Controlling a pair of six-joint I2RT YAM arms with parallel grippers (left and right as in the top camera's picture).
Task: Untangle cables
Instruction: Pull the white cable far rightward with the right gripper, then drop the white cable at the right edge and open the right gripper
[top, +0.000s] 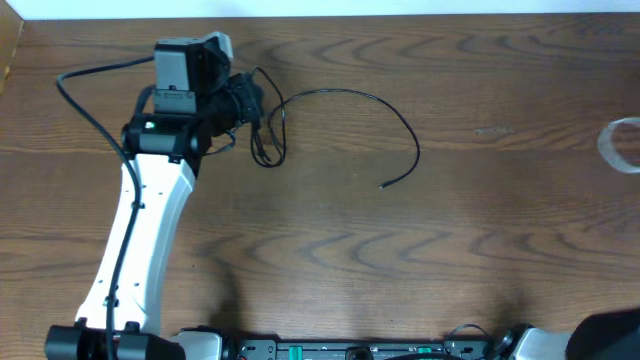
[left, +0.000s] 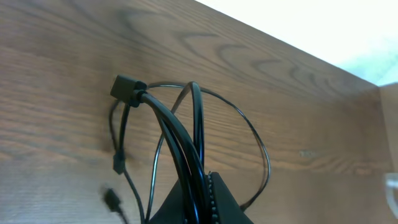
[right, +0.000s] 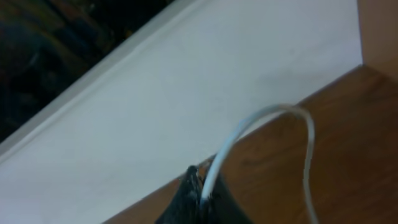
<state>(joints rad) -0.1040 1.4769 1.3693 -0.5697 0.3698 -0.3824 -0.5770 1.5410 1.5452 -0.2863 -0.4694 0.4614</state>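
The left hand (left: 200, 186) pinches two black cables (left: 198, 124) looping just beyond its tips; the right hand (right: 200, 186) pinches one white cable (right: 280, 109).

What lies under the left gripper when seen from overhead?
Black cables loop out from beneath the left gripper on the table. The stretch it clamps is covered, so crossings there cannot be seen.

No legible text, label, brand, number or sign is found in any view. The dark rail (top: 330, 351) at the overhead view's bottom edge carries green spots (too small to read).
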